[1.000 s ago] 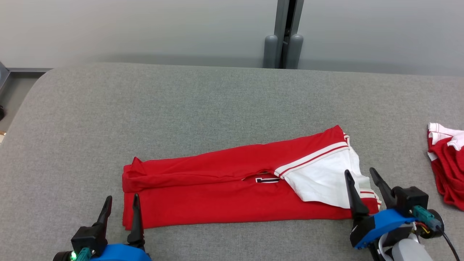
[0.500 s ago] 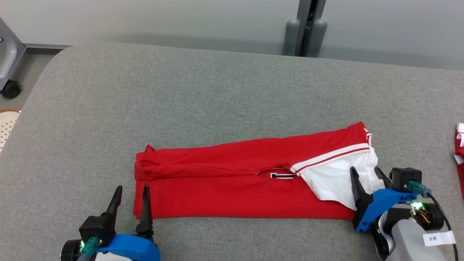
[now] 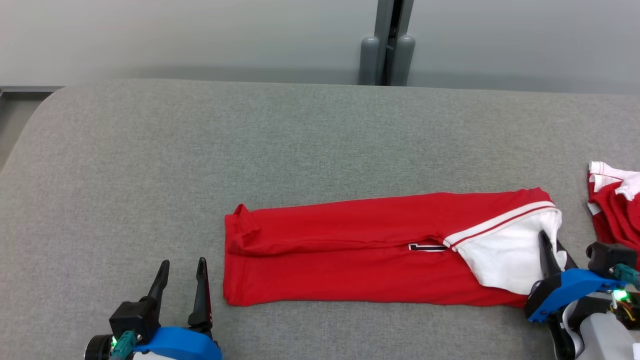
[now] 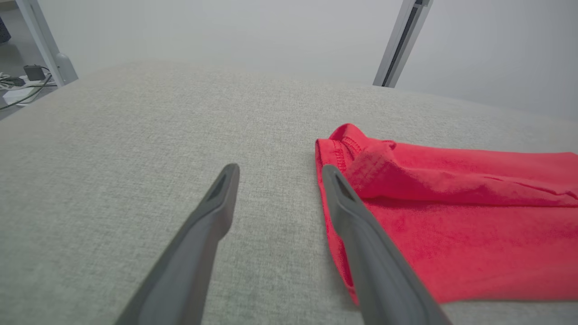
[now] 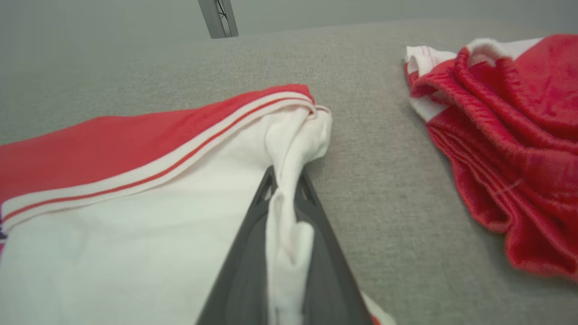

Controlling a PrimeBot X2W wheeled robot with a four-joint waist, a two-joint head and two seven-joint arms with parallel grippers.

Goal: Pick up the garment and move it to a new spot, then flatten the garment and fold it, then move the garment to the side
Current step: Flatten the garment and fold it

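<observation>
Your left tool (image 3: 183, 261) hung with its two fingers spread apart and nothing between them, just beside the near left corner of the garment (image 3: 350, 250). The garment, red and folded into a long band, lay across the near half of the grey tabletop (image 3: 300, 140). At the band's left end a small loose flap (image 3: 242, 225) stood up from the upper layer. Further right, a white panel (image 3: 500, 260) with red-and-white trim lay over the red cloth.

At that right end your right tool (image 5: 286, 180) was clamped on the garment, its fingers drawn together on a thin, bunched twist (image 5: 289, 149) of the white cloth.

The grip looked like the weak point. With only a narrow gather of one layer in the fingers, a pull to the side could have drawn the white panel out from the fold instead of carrying the whole band, or the twist could have slipped free.

With the left end held by nothing, a one-sided drag could also have swung the band askew and let the raised flap roll over, so the fold would have needed redoing.

Past the right tool, near the tabletop's right edge, lay a second red heap (image 3: 617, 205) of cloth. Any sweep that way risked running the garment into it and tangling the two.
</observation>
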